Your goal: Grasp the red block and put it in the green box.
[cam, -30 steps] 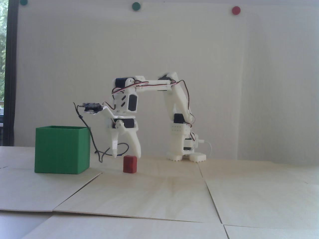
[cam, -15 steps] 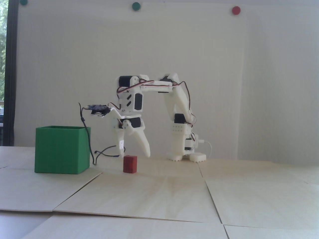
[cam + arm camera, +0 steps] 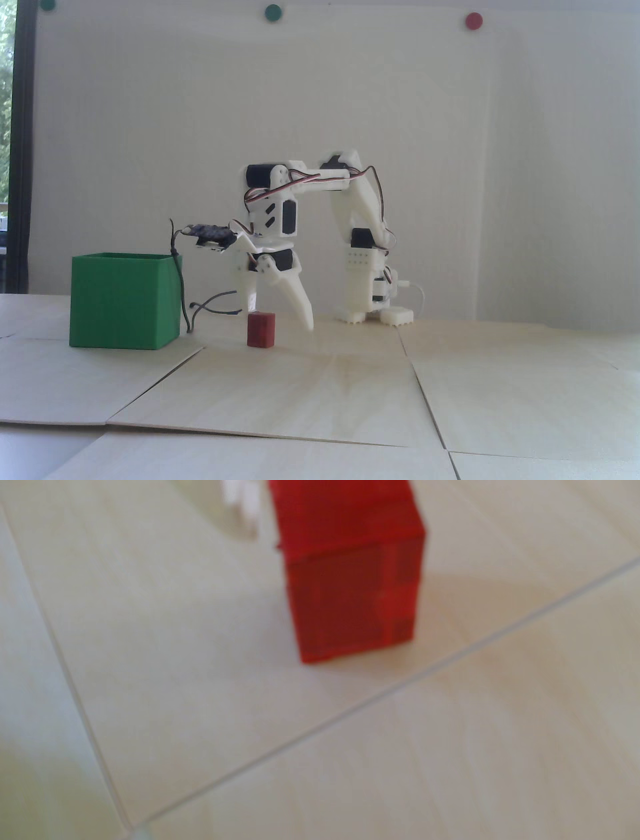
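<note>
The red block (image 3: 261,329) stands on the pale wooden table, to the right of the green box (image 3: 125,300). My white gripper (image 3: 280,320) hangs open just above and behind the block, one fingertip at its left top edge and the other finger (image 3: 302,307) spread out to its right. In the wrist view the block (image 3: 349,573) fills the upper middle, blurred, with one white fingertip (image 3: 242,504) showing at the top left of it. The other finger is out of that view.
The arm's base (image 3: 372,300) stands behind and to the right of the block. A dark cable (image 3: 182,295) hangs from the wrist camera down beside the green box's right wall. The table is made of wooden panels with seams (image 3: 425,395).
</note>
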### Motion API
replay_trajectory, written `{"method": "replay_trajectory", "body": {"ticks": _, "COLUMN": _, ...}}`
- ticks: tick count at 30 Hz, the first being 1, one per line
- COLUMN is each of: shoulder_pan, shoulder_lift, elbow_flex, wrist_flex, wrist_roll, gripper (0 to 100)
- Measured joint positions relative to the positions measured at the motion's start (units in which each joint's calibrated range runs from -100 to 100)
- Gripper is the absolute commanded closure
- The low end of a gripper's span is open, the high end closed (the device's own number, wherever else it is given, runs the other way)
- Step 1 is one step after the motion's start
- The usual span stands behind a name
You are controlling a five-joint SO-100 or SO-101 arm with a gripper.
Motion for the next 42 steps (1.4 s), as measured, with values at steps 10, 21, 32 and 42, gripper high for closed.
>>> {"method": "replay_trajectory", "body": {"ticks": 10, "shoulder_pan": 0.0, "shoulder_lift": 0.0, "elbow_flex": 0.0, "wrist_flex": 0.0, "wrist_roll": 0.0, "gripper": 84}}
{"method": "replay_trajectory", "body": {"ticks": 21, "shoulder_pan": -0.1, "shoulder_lift": 0.0, "elbow_flex": 0.0, "wrist_flex": 0.0, "wrist_roll": 0.1, "gripper": 98}}
{"method": "replay_trajectory", "body": {"ticks": 32, "shoulder_pan": 4.5, "shoulder_lift": 0.1, "elbow_flex": -13.4, "wrist_flex": 9.6, "wrist_roll": -5.0, "gripper": 98}}
{"method": "replay_trajectory", "body": {"ticks": 42, "shoulder_pan": 9.6, "shoulder_lift": 0.1, "elbow_flex": -42.0, "wrist_flex": 13.4, "wrist_roll": -11.9, "gripper": 98}}
